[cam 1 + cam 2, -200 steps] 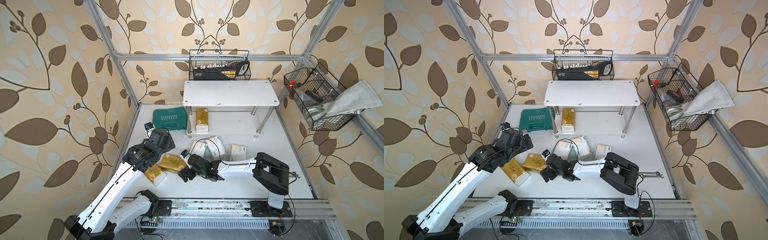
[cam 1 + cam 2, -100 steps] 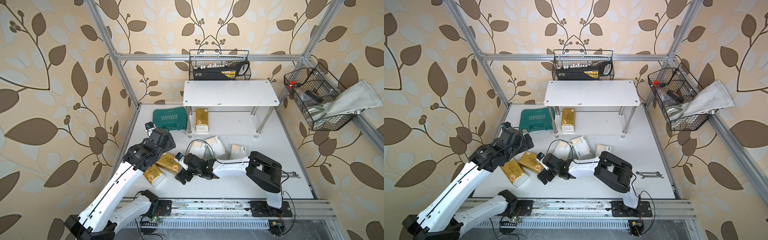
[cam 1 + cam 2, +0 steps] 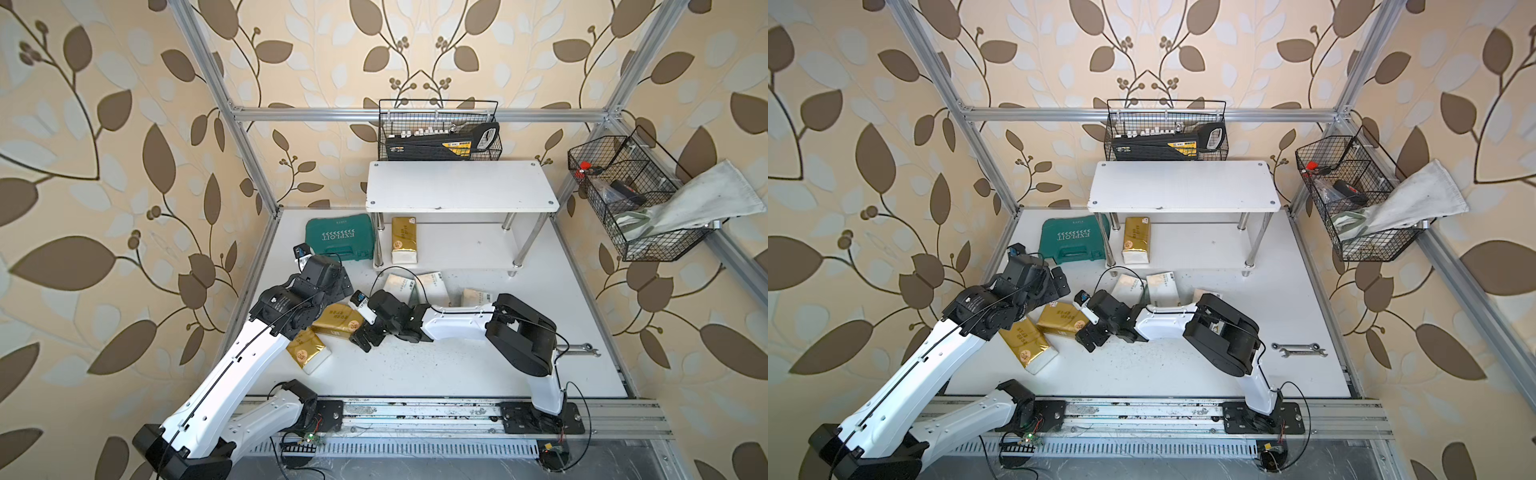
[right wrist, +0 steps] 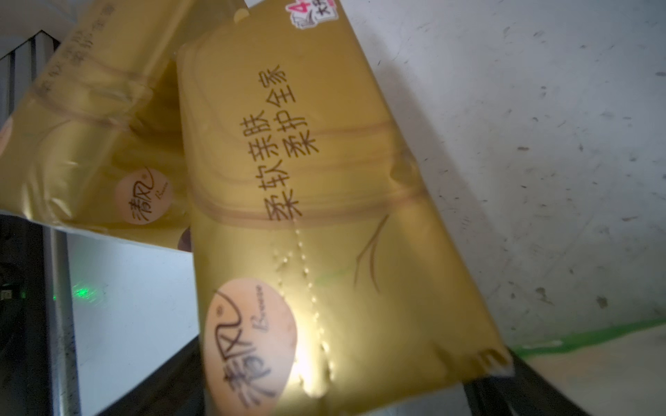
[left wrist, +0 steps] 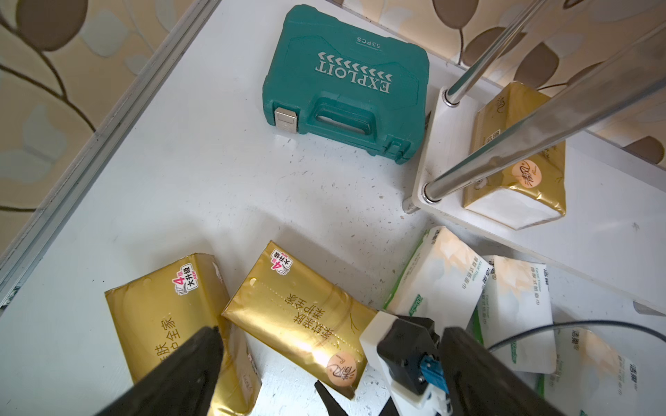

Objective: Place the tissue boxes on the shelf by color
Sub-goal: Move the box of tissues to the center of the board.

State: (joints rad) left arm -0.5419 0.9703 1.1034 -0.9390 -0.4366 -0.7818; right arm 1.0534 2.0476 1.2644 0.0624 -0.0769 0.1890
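Note:
In both top views the white shelf (image 3: 457, 185) (image 3: 1183, 185) stands at the back, and one gold tissue box (image 3: 404, 239) (image 3: 1136, 239) lies at the left end of its lower board. Two more gold boxes (image 3: 337, 322) (image 3: 307, 351) lie side by side at front left. Three white boxes (image 3: 399, 286) (image 3: 434, 286) (image 3: 478, 297) lie mid-table. My right gripper (image 3: 365, 334) (image 4: 346, 396) is open, its jaws standing either side of the near end of one gold box (image 4: 324, 216). My left gripper (image 3: 338, 286) (image 5: 331, 374) hangs open above both floor gold boxes (image 5: 299, 306) (image 5: 162, 317).
A green tool case (image 3: 338, 243) (image 5: 346, 83) lies left of the shelf. Black wire baskets hang on the back wall (image 3: 438, 131) and the right wall (image 3: 636, 208), the latter with a cloth draped out. A wrench (image 3: 1300, 349) lies at front right.
My right gripper has moved a little toward the back of the table until its jaws reach the end of the gold box. The left arm has barely moved.

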